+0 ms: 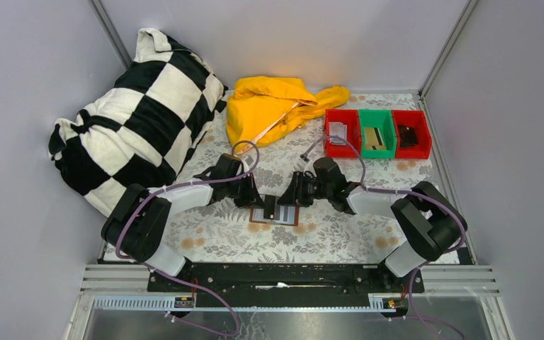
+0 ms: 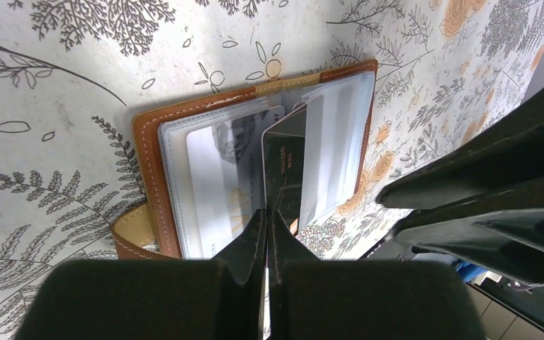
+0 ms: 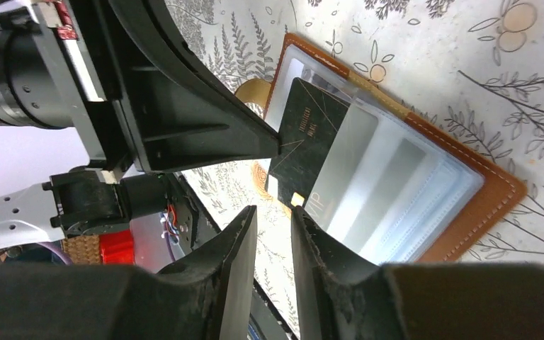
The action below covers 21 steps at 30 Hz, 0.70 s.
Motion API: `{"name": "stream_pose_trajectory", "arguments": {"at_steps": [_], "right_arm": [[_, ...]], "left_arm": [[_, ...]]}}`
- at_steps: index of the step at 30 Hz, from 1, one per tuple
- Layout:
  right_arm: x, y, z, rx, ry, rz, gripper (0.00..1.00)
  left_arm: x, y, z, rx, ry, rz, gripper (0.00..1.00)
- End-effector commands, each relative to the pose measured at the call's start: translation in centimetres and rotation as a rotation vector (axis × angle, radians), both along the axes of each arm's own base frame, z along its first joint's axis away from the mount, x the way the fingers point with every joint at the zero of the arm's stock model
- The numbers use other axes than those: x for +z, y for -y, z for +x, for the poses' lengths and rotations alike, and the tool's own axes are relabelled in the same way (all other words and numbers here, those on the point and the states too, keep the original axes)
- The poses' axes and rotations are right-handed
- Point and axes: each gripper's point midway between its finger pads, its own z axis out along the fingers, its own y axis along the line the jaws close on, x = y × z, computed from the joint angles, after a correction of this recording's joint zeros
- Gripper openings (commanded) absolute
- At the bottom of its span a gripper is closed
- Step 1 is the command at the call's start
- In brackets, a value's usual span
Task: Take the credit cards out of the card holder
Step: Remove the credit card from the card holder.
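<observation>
**Inspector:** Location of the card holder?

**Examiner:** Centre of the overhead view, lying open and flat on the floral cloth, between the two wrists. One dark card stands partway out of its clear sleeve, projecting toward the upper left of the right wrist view.

**Inspector:** Tool condition?

**Examiner:** The left gripper is fully closed, with its tips meeting at the card's edge. Whether that edge is nipped between them cannot be told. The right gripper is parted by a narrow gap with nothing in it, its tips just short of the card's free corner.

**Inspector:** Recommendation for the step in hand?

**Examiner:** In my judgement, the card should be drawn along the sleeve's length, low and flat. Pulled upward, it would likely lift the holder with it. One tool should pin the brown cover while the other pulls. The free end should be taken squarely, since a corner grip may twist the card.
</observation>
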Motion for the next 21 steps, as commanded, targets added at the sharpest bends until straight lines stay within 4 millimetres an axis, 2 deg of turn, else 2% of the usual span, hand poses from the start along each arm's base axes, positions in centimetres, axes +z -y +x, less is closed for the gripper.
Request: {"name": "stream_pose_trajectory", "arguments": {"at_steps": [1, 11, 21], "right_arm": [[-1.3, -0.6, 0.2, -0.007, -0.016, -0.025, 0.31], [-4.7, -0.9, -0.1, -0.014, -0.108, -0.044, 0.31], [-6.1, -0.7, -0.8, -0.020, -0.146, -0.038, 0.29]], "left_arm": [[0.8, 0.3, 0.4, -0.016, 0.029, -0.019, 0.00], [0.4, 0.2, 0.3, -0.007, 0.024, -0.023, 0.00], [0.5, 0.9, -0.2, -0.010, 0.000, -0.119, 0.00]]}}
